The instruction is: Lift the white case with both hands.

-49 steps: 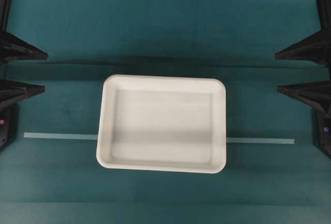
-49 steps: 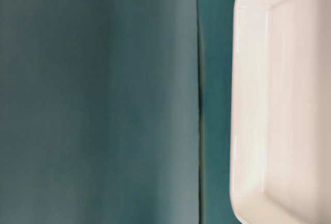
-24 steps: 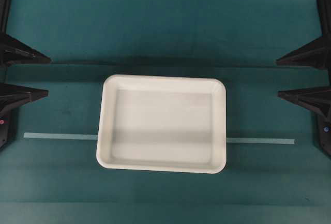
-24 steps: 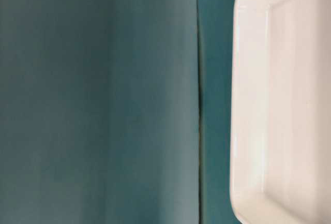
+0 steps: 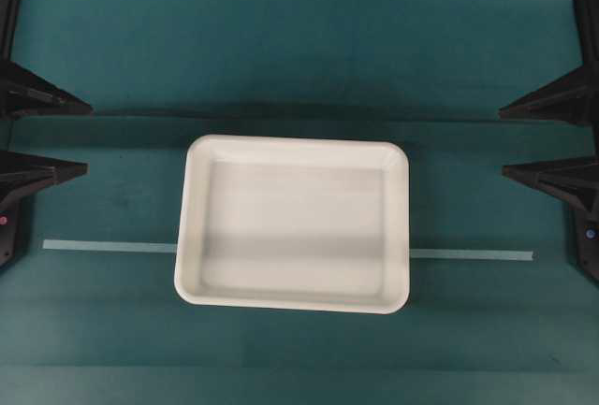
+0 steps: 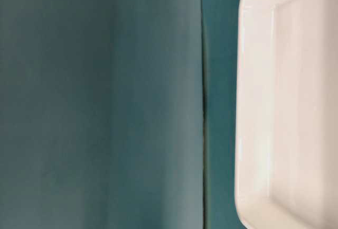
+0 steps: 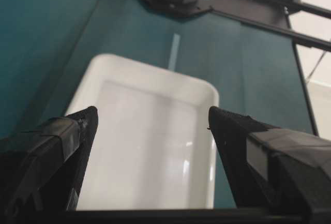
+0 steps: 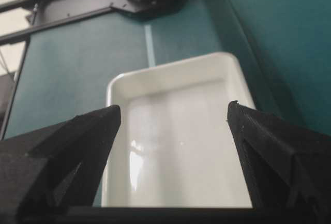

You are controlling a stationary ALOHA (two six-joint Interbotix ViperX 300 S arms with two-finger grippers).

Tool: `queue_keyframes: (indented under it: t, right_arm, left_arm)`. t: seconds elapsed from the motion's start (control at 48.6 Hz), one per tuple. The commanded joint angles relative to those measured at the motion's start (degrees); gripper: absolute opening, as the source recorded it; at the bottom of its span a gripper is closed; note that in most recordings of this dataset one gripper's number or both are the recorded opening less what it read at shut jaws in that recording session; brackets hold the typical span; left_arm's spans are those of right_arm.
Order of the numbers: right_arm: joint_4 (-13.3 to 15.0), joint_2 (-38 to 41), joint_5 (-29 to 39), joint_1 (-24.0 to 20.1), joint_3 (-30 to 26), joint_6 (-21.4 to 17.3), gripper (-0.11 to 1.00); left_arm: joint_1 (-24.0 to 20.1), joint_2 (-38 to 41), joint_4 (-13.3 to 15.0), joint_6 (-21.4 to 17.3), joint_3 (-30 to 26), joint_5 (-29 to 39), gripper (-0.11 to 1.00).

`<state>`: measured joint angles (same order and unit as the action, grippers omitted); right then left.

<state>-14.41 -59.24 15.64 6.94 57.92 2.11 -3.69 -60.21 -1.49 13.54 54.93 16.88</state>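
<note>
Though glossy, the white case (image 5: 292, 225) is rounded-rectangular.

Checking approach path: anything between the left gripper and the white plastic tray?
Nothing but bare teal table cover between the open left gripper and the shallow white plastic tray, seen in the overhead view.

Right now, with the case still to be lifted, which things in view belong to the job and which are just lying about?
Job:
- white case, flat on the table, untouched
- left gripper, open, apart from the case
- right gripper, open, apart from the case

Lying about:
- pale tape strip, running under the case
- teal table
</note>
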Motion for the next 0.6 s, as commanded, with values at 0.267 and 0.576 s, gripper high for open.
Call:
queue_keyframes:
  t: [0.267,0.576]
  right_arm:
    - [-0.2,0.7,-0.2,-0.1,-0.2,0.0,0.89]
    - [-0.2,0.5,-0.2,-0.1,0.4,0.0,0.89]
  left_arm:
    - [0.0,0.9,-0.2,0.0,-0.4,-0.4,0.92]
    - [0.0,0.9,-0.2,0.2,0.0,-0.4,0.92]
